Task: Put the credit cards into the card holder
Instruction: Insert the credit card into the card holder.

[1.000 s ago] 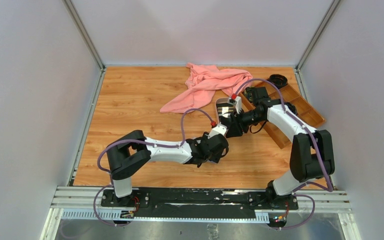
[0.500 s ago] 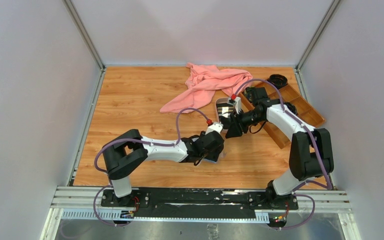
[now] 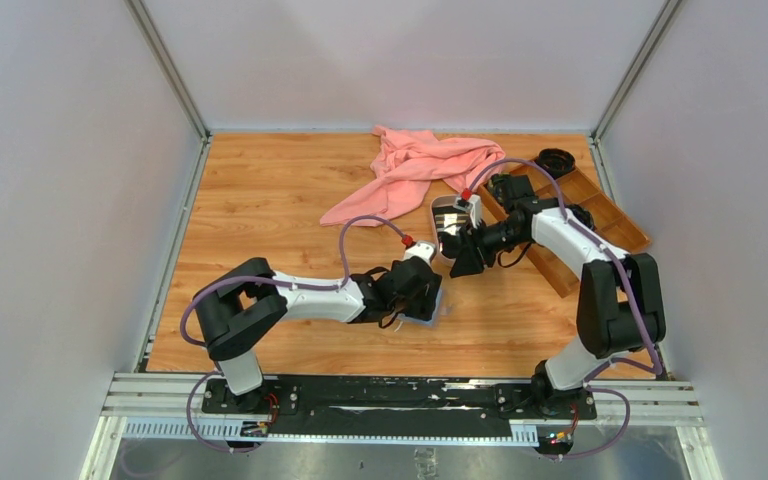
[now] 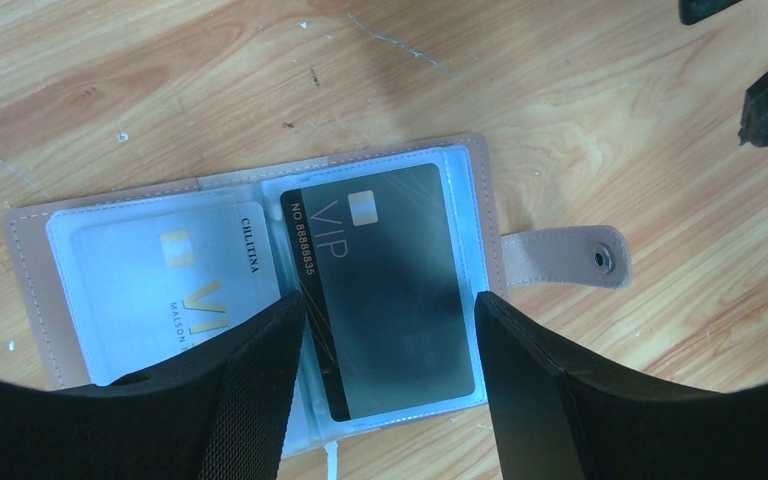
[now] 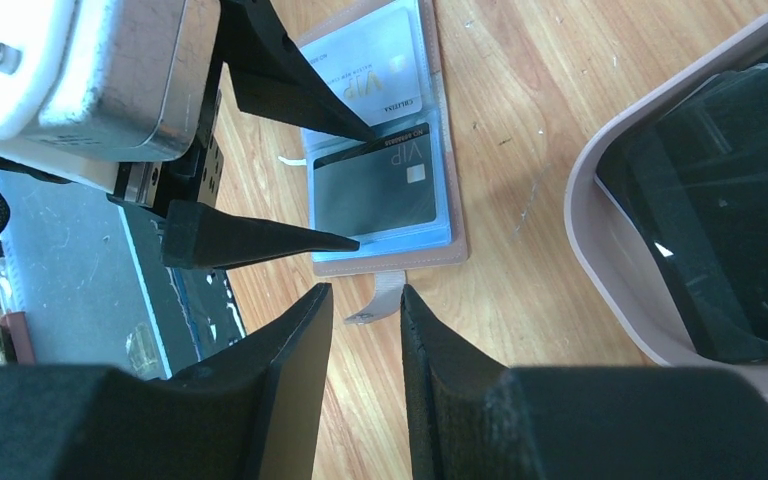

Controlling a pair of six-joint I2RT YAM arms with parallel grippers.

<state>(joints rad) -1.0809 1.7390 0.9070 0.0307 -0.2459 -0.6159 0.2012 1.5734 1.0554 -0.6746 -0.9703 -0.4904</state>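
A pink cloth lies upper centre in the top view, a brown divided tray at right, and an oval tray of dark cards sits near the open card holder at mid-frame. The left gripper hangs over the holder, jaws wide, straddling the black card in its right sleeve; the right gripper, jaws narrow and empty, points at the snap tab.

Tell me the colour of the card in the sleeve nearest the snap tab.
Dark grey card with pale VIP lettering, best seen in the left wrist view.
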